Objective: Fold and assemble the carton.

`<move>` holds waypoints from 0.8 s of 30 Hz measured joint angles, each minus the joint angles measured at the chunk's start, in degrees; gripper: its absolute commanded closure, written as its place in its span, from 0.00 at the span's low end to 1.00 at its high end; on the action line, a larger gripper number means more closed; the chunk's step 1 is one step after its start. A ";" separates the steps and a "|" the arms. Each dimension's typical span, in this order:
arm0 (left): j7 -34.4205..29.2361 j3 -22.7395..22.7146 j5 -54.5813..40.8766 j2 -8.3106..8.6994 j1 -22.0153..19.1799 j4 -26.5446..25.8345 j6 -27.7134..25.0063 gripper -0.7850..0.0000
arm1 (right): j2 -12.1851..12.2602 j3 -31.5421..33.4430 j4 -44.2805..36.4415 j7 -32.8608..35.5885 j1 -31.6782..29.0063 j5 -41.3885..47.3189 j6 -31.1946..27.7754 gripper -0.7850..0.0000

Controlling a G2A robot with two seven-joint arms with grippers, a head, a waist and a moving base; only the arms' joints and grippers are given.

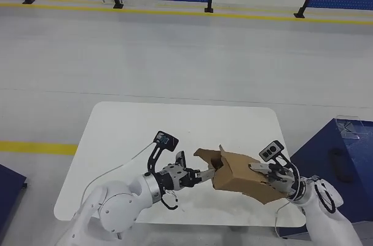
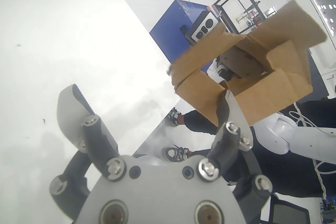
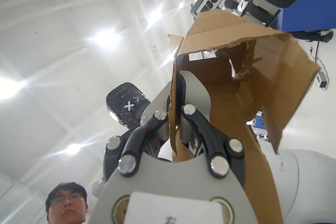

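Near the front edge of the white rounded table [image 1: 174,123], the left gripper [image 1: 197,177] has its fingers spread wide, one fingertip [image 2: 227,104] touching a corner of the open end of the tilted brown cardboard carton [image 1: 238,175], whose opposite wall the right gripper [image 1: 266,176] pinches between its fingers.

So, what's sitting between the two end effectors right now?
Only the carton, in the top view: the right end effector clamps one wall, and the open left end effector sits at its other end.
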 measured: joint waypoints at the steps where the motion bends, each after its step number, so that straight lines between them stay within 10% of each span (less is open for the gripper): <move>1: 0.26 -0.48 0.15 0.09 0.45 -0.51 0.13 0.00 | -0.02 0.18 0.06 -0.44 0.07 -0.10 -0.78 1.00; 11: 4.08 -4.51 -0.49 0.84 6.68 -7.43 -1.57 0.00 | -0.28 0.47 -1.58 -4.59 -1.27 -10.05 -15.32 1.00; 24: 4.09 -0.69 5.54 0.27 3.56 -6.32 6.34 0.00 | -0.28 -0.94 -2.54 -2.59 -3.54 -15.08 -19.87 1.00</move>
